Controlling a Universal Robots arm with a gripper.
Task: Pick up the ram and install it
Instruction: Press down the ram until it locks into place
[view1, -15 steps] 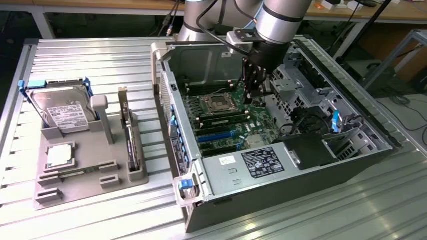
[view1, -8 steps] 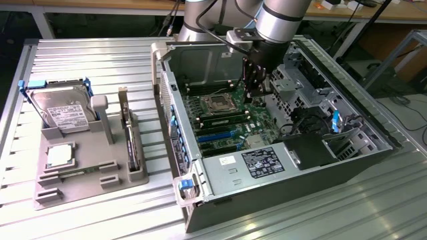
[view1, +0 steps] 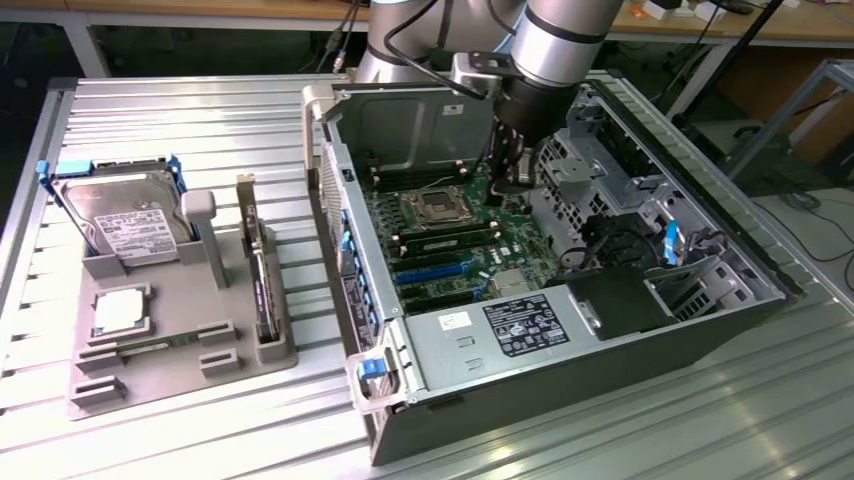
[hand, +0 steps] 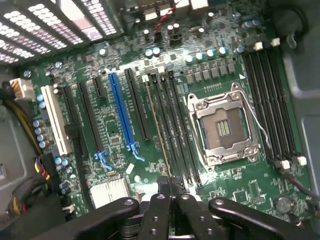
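The ram (hand: 159, 131) is a thin stick standing on edge in one of the long black memory slots beside the CPU socket (hand: 222, 127). In the exterior view the ram (view1: 447, 239) lies as a green strip on the motherboard inside the open computer case (view1: 641, 330). My gripper (view1: 505, 188) reaches down into the case over the motherboard. In the wrist view the gripper (hand: 169, 192) is shut, its black fingertips (hand: 159, 200) together right over one end of the ram. I cannot tell whether they touch it.
A grey holder tray (view1: 180, 365) at the exterior view's left carries a silver hard drive (view1: 127, 225), an upright expansion card (view1: 263, 290) and a square chip (view1: 120, 308). Case walls, drive cages (view1: 601, 170), cables (hand: 22, 120) and the power supply (view1: 527, 325) hem the gripper in.
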